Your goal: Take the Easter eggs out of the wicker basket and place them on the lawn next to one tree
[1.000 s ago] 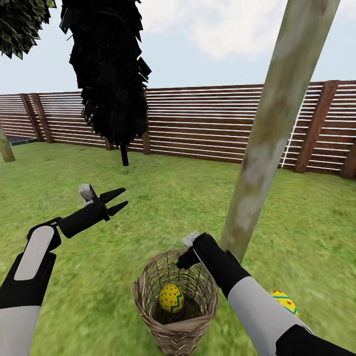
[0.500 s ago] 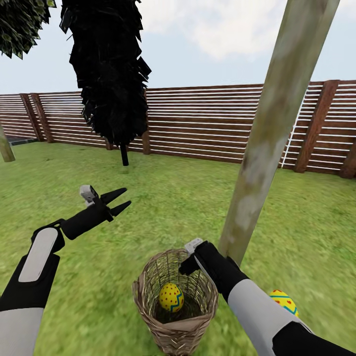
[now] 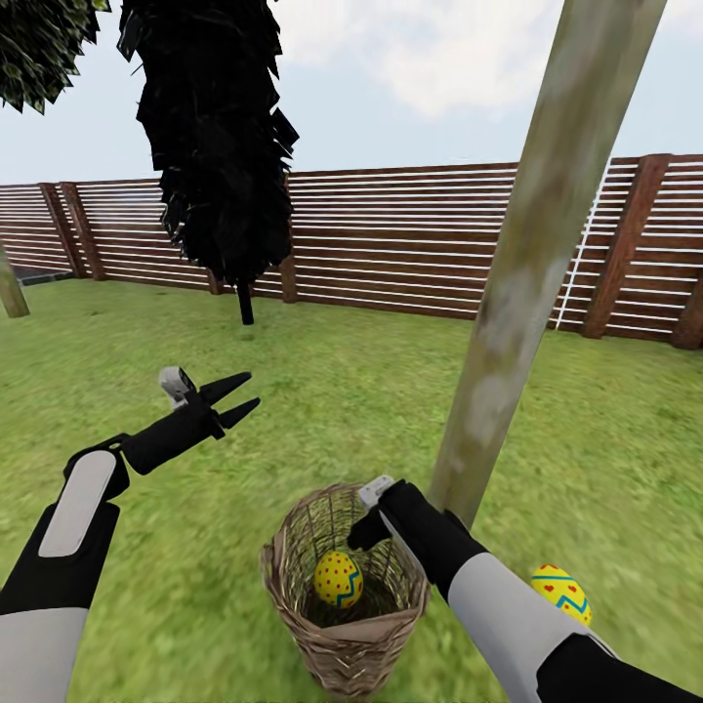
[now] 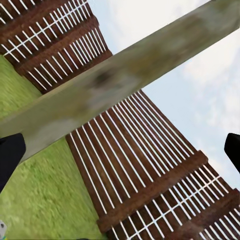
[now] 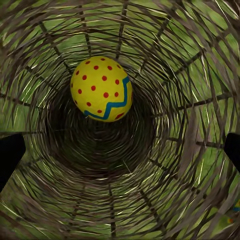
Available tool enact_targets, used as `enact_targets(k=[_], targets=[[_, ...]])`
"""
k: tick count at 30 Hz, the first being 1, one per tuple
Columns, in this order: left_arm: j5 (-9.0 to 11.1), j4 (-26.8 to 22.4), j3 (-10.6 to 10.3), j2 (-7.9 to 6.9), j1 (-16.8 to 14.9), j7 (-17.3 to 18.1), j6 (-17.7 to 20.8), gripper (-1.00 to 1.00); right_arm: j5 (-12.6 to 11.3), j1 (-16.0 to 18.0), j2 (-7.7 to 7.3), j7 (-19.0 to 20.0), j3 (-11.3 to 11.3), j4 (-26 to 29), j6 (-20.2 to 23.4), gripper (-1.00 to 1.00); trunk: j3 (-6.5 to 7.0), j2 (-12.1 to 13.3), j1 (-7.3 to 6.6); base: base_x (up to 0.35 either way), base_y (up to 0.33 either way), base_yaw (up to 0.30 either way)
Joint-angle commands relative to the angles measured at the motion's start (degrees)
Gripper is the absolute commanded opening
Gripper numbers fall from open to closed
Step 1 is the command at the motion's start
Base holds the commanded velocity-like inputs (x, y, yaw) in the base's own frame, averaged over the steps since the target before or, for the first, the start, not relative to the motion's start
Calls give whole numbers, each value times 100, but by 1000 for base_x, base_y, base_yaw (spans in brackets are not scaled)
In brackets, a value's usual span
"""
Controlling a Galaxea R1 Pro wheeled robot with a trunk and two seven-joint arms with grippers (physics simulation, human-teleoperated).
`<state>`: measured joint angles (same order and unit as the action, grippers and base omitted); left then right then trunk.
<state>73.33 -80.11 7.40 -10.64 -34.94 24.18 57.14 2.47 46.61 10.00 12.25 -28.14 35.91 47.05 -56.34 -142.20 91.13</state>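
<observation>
Wicker basket (image 3: 344,625) holds one egg (image 3: 338,578); right gripper (image 5: 120,150) spread above it.

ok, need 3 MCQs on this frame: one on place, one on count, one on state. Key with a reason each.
1. Where is the right pincer?
A. over the wicker basket's mouth
B. at the fence
C. against the black tree

2. How many eggs show inside the basket?
A. none
B. one
C. three

3. The left pincer is:
A. shut on an egg
B. open, empty
C. shut on the rim

A: the head view shows it at the rim.
B: a single egg in the basket; another egg lies on the lawn.
B: its fingers are spread over grass.
</observation>
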Motion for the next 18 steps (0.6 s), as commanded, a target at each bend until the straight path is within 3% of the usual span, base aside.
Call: enact_targets(k=[1,5,13,18], targets=[[-21,16,7,0,-4,34,26,100,8,5,0,23,-49,10,23,100,-6,-2,-1,0,0,0],[-9,121,7,0,0,34,26,100,-25,6,0,22,-125,59,23,100,-6,-2,-1,46,0,0],[-3,204,7,0,2,51,26,100,-32,6,0,15,-131,5,51,100,-6,-2,-1,313,0,0],[-7,207,7,23,4,51,26,100,-37,-1,0,21,-136,-232,67,100,-6,-2,-1,88,0,0]])
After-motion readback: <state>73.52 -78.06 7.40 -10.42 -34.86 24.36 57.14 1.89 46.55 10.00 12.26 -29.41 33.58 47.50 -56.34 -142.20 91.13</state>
